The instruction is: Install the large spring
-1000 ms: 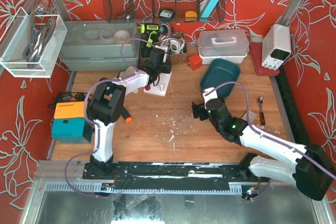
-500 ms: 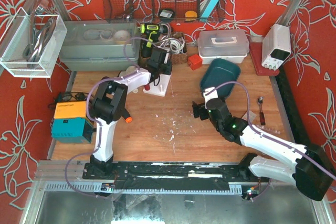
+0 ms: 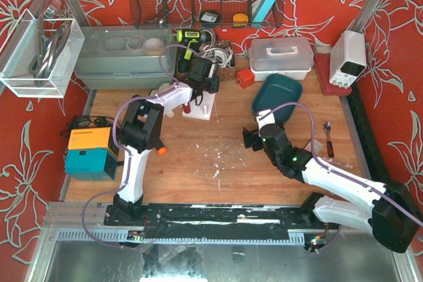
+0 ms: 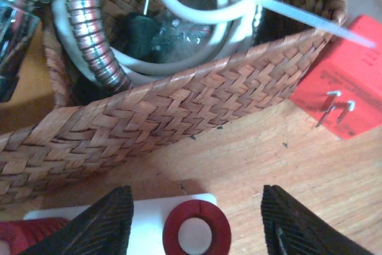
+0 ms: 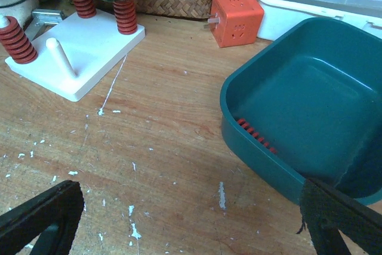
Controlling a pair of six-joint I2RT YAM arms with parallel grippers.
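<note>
A white peg plate (image 5: 89,43) stands at the far middle of the table (image 3: 198,105). Three large red springs stand on its pegs (image 5: 125,16), and one peg (image 5: 59,57) is bare. My left gripper (image 4: 196,193) is open, and its jaws stand either side of the top of one seated spring (image 4: 172,231) without touching it. It also shows in the top view (image 3: 201,82). Another red spring (image 5: 256,135) lies in the teal bin (image 5: 286,177). My right gripper (image 5: 191,225) is open and empty, low over the wood just left of the bin (image 3: 277,94).
A wicker basket (image 4: 179,111) of cables and hose stands just behind the plate. An orange plug cube (image 5: 236,25) and a white lidded box (image 3: 281,55) are to its right. A spoon (image 3: 328,138) lies at the right, and an orange and teal device (image 3: 89,151) at the left.
My left gripper has stayed nearly in place over the plate's far edge. The right arm has not moved.
</note>
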